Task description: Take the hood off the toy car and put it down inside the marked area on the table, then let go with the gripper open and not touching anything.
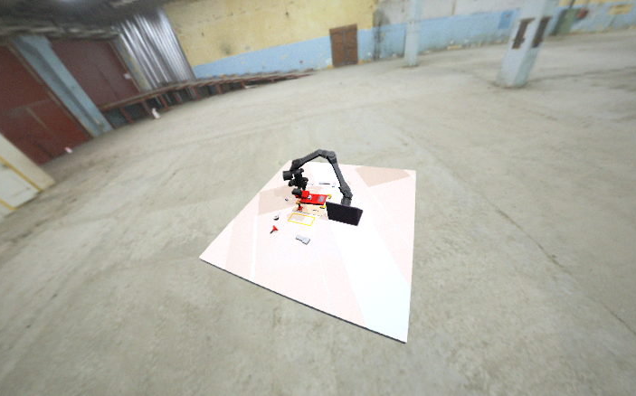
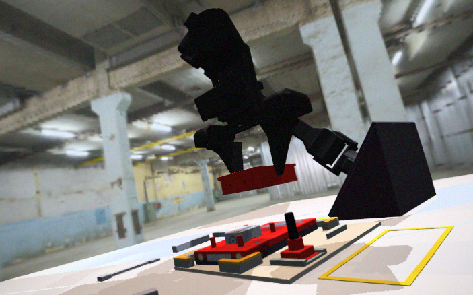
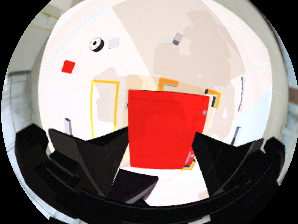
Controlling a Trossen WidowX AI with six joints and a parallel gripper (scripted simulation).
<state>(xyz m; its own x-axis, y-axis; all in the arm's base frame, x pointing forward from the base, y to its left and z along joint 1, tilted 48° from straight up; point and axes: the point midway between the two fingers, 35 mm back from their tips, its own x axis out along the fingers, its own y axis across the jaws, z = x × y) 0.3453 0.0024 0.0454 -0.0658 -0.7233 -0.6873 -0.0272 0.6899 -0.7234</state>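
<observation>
Concrete floor (image 1: 478,275) surrounds the pale surface (image 1: 300,275) (image 2: 461,205) on which the work is laid out. My claw (image 1: 300,192) (image 2: 257,174) (image 3: 161,132) is closed on the hood (image 1: 303,193) (image 2: 258,178) (image 3: 167,130), its fingers spread fairly wide because the part is broad. The hood is raised between my fingertips, well apart from the toy car (image 1: 316,199) (image 2: 264,240), which sits below the claw with its grey engine block (image 2: 243,234) exposed.

Handling notes. The hood appears to be a light, stiff, shallow cover with thin edges. I judge that it will not flex under a moderate grip, but its smooth faces may let it pivot between the fingers. Correct hold: the two opposite long sides, near mid-length, as gripped now. Do not pinch a corner or a single lip.

Removal is complete; transfer and release are not yet done. The yellow outline (image 1: 301,219) (image 2: 430,256) (image 3: 92,107) lies below the claw and to one side, past the red post with the black handle (image 2: 291,234). Next, carry the hood above that handle's height, centre it over the outline, level it and lower it. A low crossing could strike the handle and twist the hood. After contact, open both fingers evenly, then lift straight clear.
</observation>
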